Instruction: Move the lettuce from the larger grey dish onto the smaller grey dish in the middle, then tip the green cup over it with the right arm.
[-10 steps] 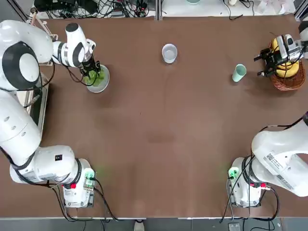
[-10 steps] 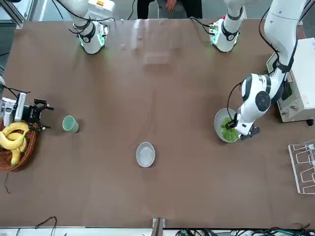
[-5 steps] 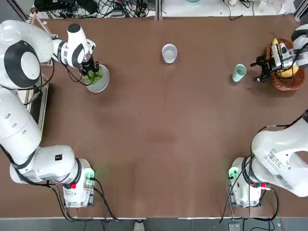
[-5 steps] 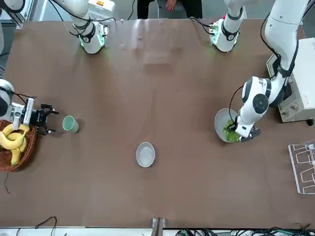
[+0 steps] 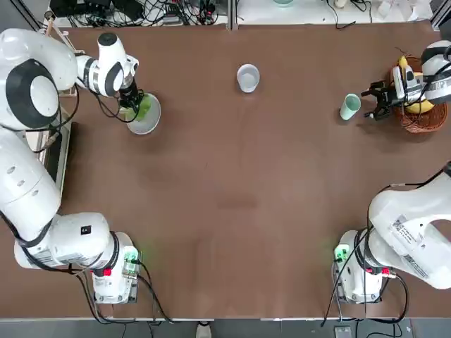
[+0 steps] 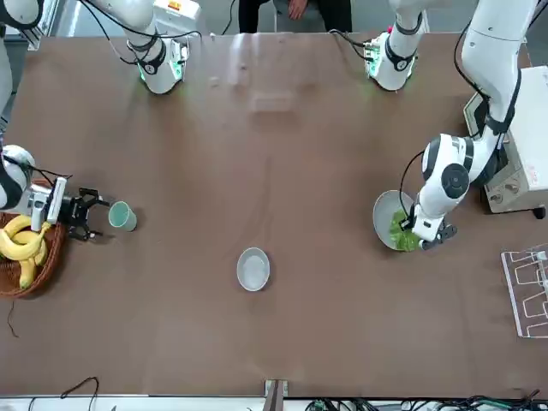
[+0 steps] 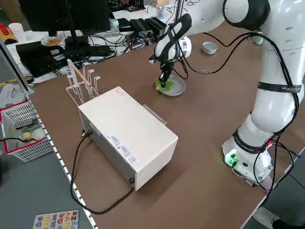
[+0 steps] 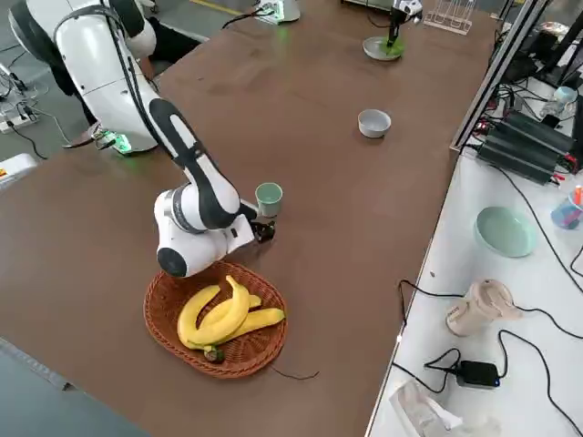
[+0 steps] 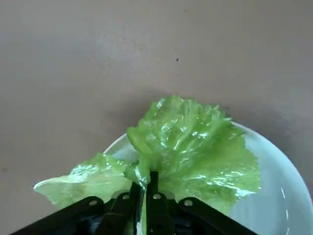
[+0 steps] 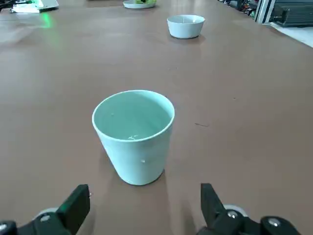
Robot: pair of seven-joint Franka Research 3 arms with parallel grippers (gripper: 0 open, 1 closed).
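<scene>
The lettuce [image 9: 188, 147], pinched in the left hand [image 9: 145, 188], has lifted toward the larger grey dish's [image 5: 149, 124] edge; the right hand [image 10: 144, 208], wide open, has neared the green cup [image 10: 134, 135]; both grasps look imminent.

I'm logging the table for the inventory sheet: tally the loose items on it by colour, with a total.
Green: 2, the lettuce and the green cup
Grey: 2, the larger grey dish and the smaller grey dish
Yellow: 1, a bunch of bananas
Brown: 1, their wicker basket
Total: 6
</scene>
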